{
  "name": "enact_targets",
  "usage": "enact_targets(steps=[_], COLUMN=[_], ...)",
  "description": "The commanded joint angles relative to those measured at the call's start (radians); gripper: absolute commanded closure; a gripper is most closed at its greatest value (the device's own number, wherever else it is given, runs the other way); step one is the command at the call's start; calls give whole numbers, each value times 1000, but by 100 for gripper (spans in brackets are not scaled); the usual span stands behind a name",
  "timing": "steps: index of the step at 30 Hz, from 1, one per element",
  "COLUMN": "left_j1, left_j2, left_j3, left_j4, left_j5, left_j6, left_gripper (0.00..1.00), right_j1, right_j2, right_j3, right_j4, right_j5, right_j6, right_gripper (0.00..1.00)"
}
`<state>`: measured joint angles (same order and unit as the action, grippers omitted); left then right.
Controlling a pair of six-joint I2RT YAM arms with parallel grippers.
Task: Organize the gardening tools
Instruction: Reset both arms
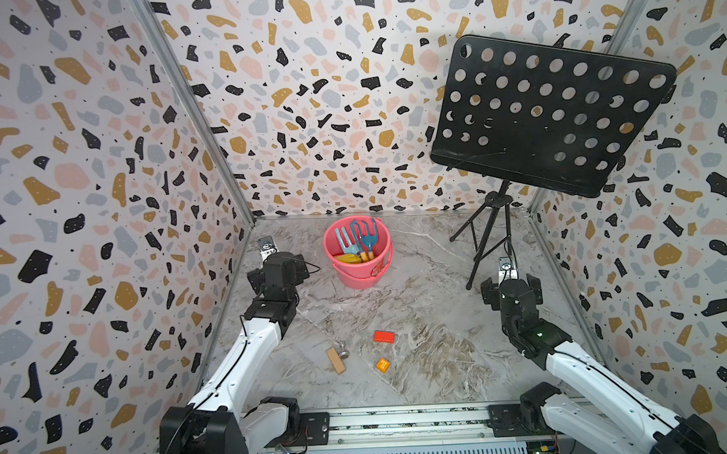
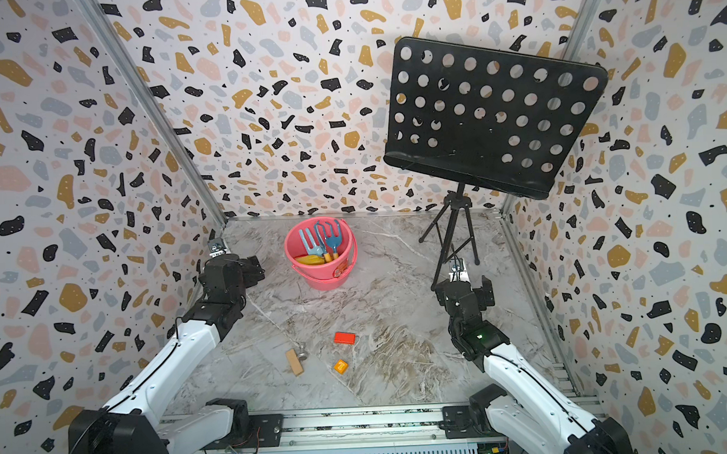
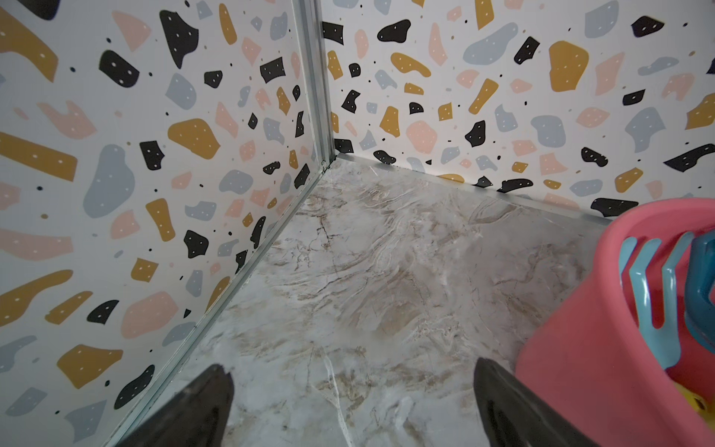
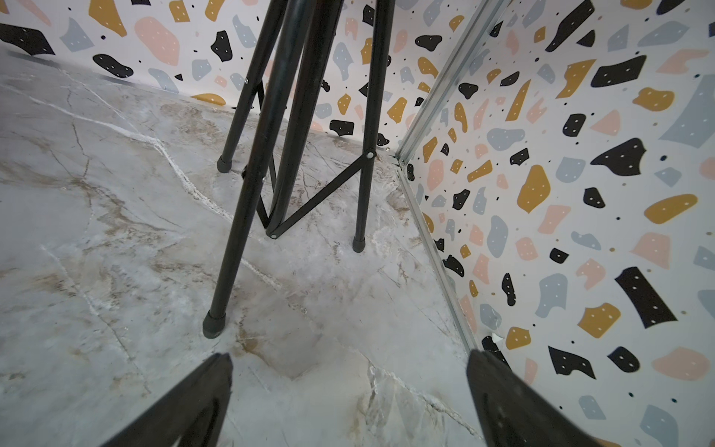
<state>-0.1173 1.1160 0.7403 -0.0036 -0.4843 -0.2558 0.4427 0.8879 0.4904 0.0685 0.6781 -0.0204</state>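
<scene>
in pink bucket [image 1: 357, 278]: fork [image 1: 345, 242], 2 rakes [image 1: 369, 237], yellow scoop [image 1: 348, 259]. l gripper [image 3: 352, 365] beside bucket, r gripper [image 4: 350, 356] by stand [image 4: 247, 193], both spread wide, gripping nothing.

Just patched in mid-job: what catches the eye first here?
A pink bucket stands toward the back of the marble table, blue and yellow gardening tools poking up inside it. A tall black perforated music stand looms at back right. A few small blocks lie loose near the front.
</scene>
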Motion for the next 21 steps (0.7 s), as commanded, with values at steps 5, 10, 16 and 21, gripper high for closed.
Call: enact_targets(steps=[5, 10, 16, 21], left_j1=[15, 24, 41, 64], left_j2=[-38, -33, 12, 62], left_j3=[-112, -177, -231, -282], left_j4=[146, 252, 366, 514], left_j5=[5, 85, 166, 266], left_j6=[29, 73, 109, 108], left_gripper=[1, 1, 1, 1], right_j1=[-48, -131, -220, -298], right_j2=[68, 95, 90, 132], right_j3=[-47, -91, -124, -150], right_j4=[163, 224, 293, 406], right_j5=[-55, -141, -253, -354], right_j6=[-50, -48, -42, -10], right_gripper=[0, 0, 0, 0])
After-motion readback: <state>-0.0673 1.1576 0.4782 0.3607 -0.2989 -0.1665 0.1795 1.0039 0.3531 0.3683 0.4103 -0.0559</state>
